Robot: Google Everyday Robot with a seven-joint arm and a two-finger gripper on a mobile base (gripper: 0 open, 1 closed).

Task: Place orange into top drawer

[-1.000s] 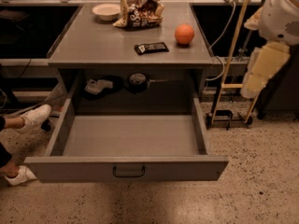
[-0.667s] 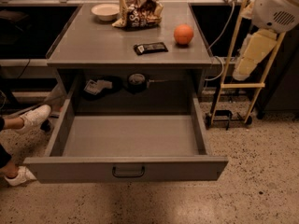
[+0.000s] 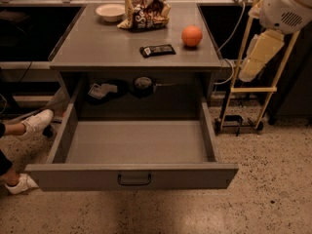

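Observation:
The orange (image 3: 191,35) sits on the right side of the grey cabinet top (image 3: 97,48), apart from everything else. The top drawer (image 3: 134,175) is pulled fully out toward me; it is wide and shallow, with a dark bar handle (image 3: 134,180) at the centre of its front, and a few dark items lie at its back. My gripper (image 3: 249,70) hangs at the upper right, beyond the cabinet's right edge. It is right of the orange, off the cabinet top, and touches nothing.
A white bowl (image 3: 110,11), a snack bag (image 3: 145,13) and a dark bar-shaped packet (image 3: 157,49) lie on the cabinet top. A yellow ladder-like frame (image 3: 246,89) stands right of the cabinet. A person's white shoes (image 3: 34,123) are at the left.
My arm and gripper have moved a little to the left, closer to the cabinet's right edge. The orange and the drawer have not moved.

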